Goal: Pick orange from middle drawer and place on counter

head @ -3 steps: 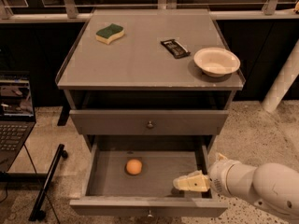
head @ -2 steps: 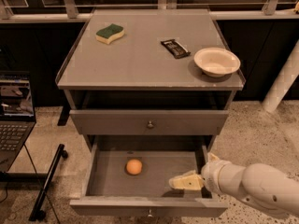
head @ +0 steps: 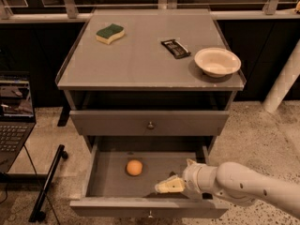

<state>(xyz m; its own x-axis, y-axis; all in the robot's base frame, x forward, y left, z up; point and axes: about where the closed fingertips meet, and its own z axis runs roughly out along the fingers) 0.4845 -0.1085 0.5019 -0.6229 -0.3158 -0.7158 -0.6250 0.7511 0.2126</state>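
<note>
Inside the open, shallow grey middle drawer (head: 110, 185), a small round orange (head: 134, 167) lies left of centre. The robot's pale gripper (head: 169, 185) sits to its right, apart. The claw is open. A glancing touch could roll the fruit away. The broad grey counter (head: 140, 55) above offers open room mid-surface.

The white arm (head: 253, 186) reaches in from the right, roughly level, its gripper (head: 169, 185) pointing left inside the middle drawer (head: 112, 186), near the front right corner.
</note>
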